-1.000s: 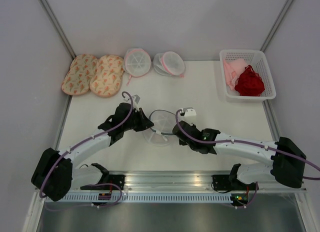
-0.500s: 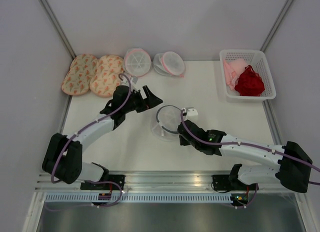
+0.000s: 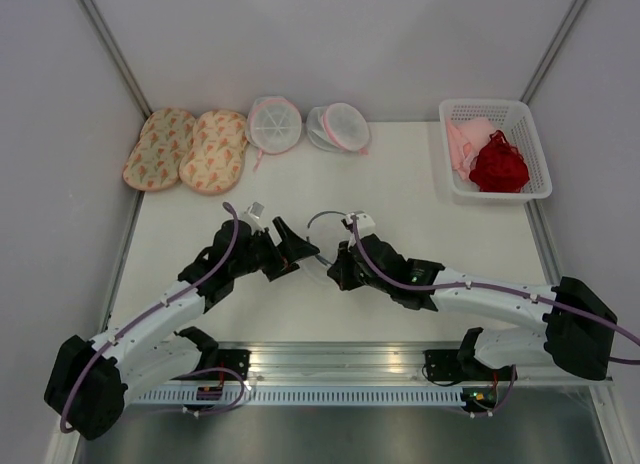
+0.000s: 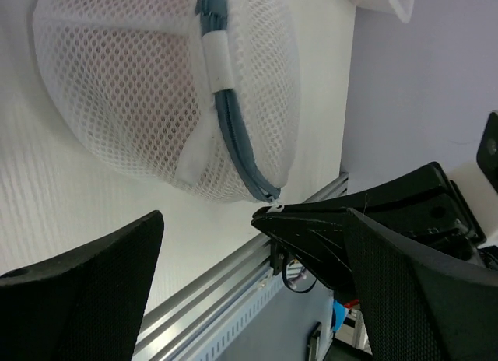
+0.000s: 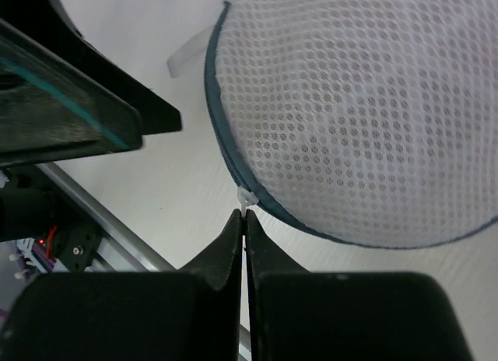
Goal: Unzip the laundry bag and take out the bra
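White bench (image 3: 420,184), front edge: the zipper pull (image 5: 247,198) of the laundry bag (image 3: 320,246) is pinched by the right gripper (image 5: 244,221); the left gripper (image 3: 297,246) is held apart alongside. Unzipping is judged in hand; next, the pull should be drawn around the bag.

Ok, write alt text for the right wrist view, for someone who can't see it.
The right end effector, shut, pinches the small white zipper pull on the dark grey rim of the white mesh laundry bag, whose dome fills the upper right.
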Controlling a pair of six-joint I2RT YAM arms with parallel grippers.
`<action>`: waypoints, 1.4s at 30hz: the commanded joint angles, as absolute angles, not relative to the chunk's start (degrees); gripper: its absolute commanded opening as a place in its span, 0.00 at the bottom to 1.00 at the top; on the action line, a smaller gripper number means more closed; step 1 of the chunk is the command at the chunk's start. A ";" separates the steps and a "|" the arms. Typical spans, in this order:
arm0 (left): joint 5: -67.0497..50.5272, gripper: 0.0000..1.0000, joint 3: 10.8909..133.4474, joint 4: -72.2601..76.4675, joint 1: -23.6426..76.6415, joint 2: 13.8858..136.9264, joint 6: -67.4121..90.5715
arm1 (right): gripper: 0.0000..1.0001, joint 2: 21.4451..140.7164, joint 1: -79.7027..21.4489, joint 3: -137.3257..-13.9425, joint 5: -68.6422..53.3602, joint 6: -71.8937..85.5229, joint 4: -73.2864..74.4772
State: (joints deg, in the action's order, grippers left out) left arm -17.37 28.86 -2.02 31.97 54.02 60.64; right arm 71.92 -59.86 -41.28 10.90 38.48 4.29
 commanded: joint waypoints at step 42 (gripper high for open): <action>-34.14 0.02 48.93 -2.01 27.33 81.79 36.86 | 0.00 79.36 -53.36 -43.24 27.15 37.45 20.58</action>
